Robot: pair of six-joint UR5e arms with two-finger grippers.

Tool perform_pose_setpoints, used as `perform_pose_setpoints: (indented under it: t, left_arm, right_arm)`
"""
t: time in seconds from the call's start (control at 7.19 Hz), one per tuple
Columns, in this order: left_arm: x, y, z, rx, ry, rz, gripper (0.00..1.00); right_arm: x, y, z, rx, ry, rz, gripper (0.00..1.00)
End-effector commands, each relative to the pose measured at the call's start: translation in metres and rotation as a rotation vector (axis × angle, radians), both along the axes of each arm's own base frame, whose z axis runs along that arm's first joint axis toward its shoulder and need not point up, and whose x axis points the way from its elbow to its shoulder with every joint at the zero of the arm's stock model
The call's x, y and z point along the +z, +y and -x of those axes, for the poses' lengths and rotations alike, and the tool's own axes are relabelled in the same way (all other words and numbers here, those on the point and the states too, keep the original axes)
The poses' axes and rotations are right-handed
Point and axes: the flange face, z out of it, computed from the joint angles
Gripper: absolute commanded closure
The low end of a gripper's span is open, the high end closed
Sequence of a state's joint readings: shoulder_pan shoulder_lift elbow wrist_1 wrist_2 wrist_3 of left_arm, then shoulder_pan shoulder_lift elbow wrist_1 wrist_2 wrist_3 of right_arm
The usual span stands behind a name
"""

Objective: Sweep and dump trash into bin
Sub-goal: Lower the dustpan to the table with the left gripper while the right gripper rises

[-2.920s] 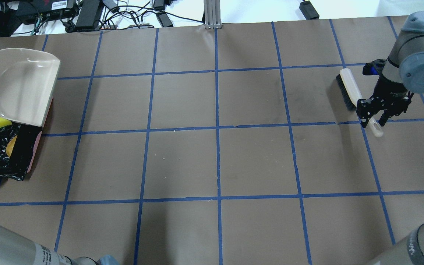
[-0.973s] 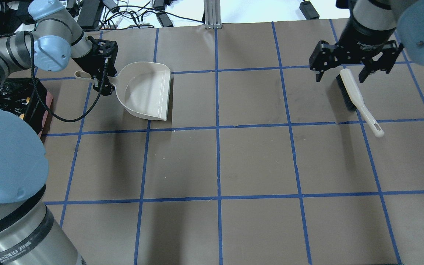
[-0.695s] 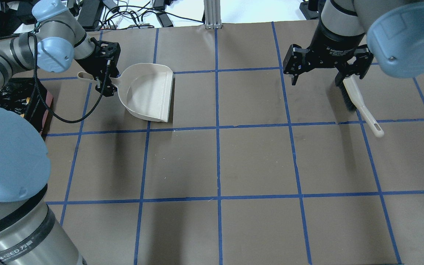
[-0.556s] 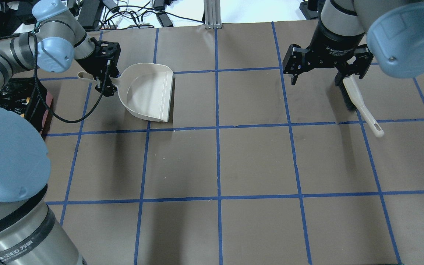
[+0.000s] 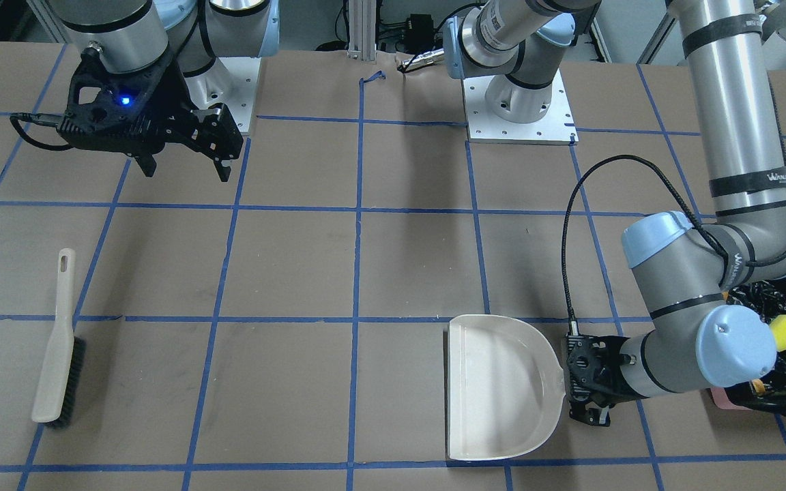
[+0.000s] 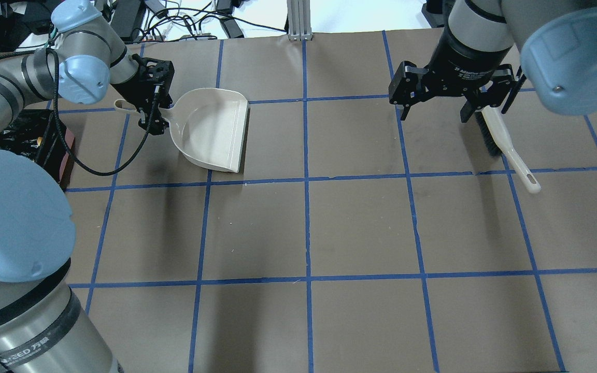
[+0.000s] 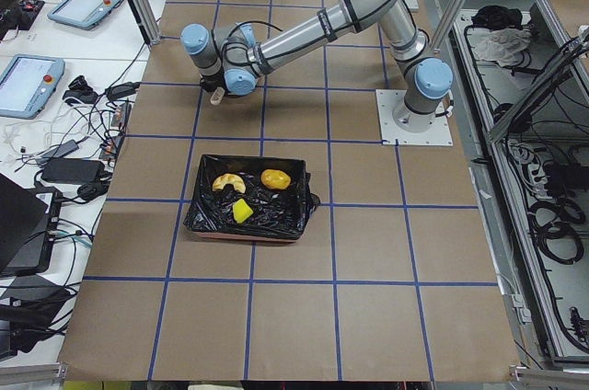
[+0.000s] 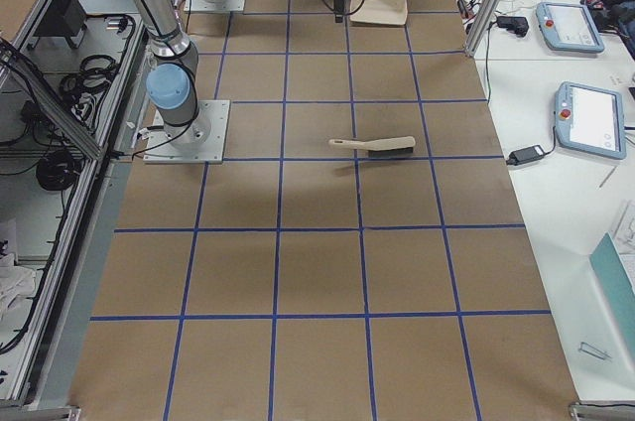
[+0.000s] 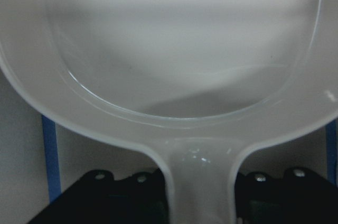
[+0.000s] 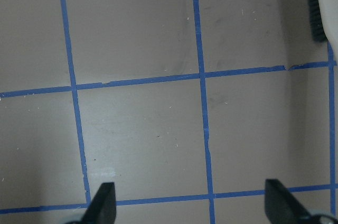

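Table (image 6: 360,223) | left tool (image 6: 152,115) clamps dustpan (image 6: 210,129), nudged rightward | right tool (image 6: 433,116) spread wide, shifted off brush (image 6: 506,145)

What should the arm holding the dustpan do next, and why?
Probably open the left gripper and let go: the dustpan is held empty just above the table, the trash is in the bin, and the brush lies free of the open right gripper.
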State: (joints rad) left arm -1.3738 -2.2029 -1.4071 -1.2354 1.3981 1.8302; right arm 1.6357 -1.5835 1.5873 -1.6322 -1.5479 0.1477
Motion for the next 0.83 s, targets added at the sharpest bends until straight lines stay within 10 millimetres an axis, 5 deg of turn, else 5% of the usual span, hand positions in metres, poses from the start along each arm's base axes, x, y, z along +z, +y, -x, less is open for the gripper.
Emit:
perform_pose_setpoints:
  t: [0.0, 0.28, 0.42, 0.56, 0.7]
  left_arm:
    - [-0.007, 0.0047, 0.0012, 0.005, 0.0, -0.017, 1.0]
    - [-0.0079, 0.0041, 0.0065, 0.02, 0.042, -0.014, 0.64]
    - [-0.0093, 0.0041, 0.007, 0.024, 0.058, -0.014, 0.2]
    - [-0.0103, 0.0041, 0.0081, 0.02, 0.059, -0.015, 0.03]
    - [-0.0104, 0.0041, 0.0069, 0.022, 0.057, -0.016, 0.01]
  right_arm:
    - [0.003, 0.0004, 0.0002, -0.001, -0.001, 0.014, 0.0]
    - [0.0011, -0.0008, 0.0009, -0.004, 0.006, 0.019, 0.0]
    - [0.0011, -0.0007, 0.0003, -0.008, 0.0, 0.019, 0.0]
    - [0.0009, 0.0001, 0.0005, -0.006, 0.001, 0.018, 0.0]
    - [-0.0004, -0.0008, -0.0003, -0.005, 0.002, 0.016, 0.0]
